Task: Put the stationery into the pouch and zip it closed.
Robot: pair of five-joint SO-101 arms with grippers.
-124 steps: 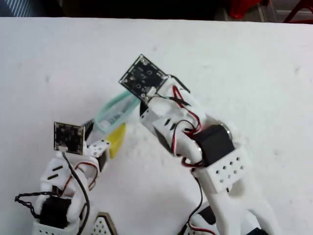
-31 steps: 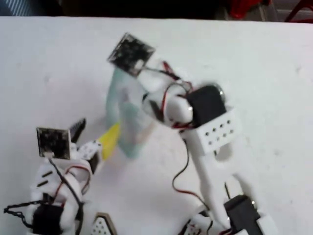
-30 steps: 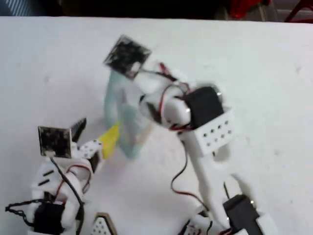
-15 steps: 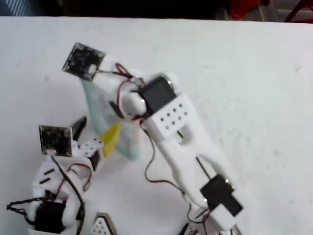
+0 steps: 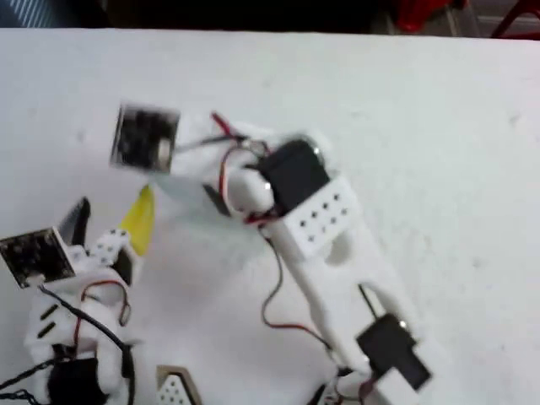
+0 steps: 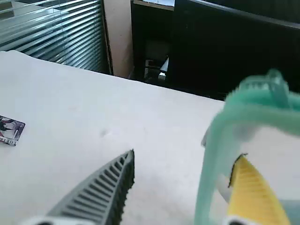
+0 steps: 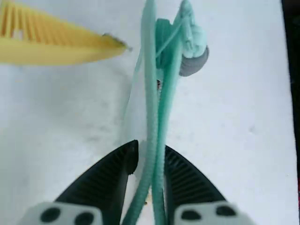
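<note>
The pouch [image 7: 154, 117] is translucent with a teal rim and stands on edge on the white table. My right gripper [image 7: 150, 146] is shut on its rim, black fingers [image 7: 115, 176] on either side. The teal zipper pull [image 7: 191, 41] sits at the rim's far end. In the left wrist view the pouch rim [image 6: 213, 145] rises just inside my yellow finger [image 6: 255, 194]. My left gripper [image 6: 185, 157] is open, its grey finger [image 6: 110, 185] well apart from the pouch. From above, the left gripper [image 5: 114, 198] lies beside the right arm [image 5: 295, 181]. Any contents of the pouch are hidden.
A small printed card [image 6: 9, 131] lies flat on the table far out to one side of the left gripper. The right arm stretches diagonally across the table's middle. The white table [image 5: 439, 126] runs to a dark edge at the back.
The right arm swung left earlier, carrying the pouch with it. The left arm has pulled back to the left, and its fingers now stand farther from the table's middle.
</note>
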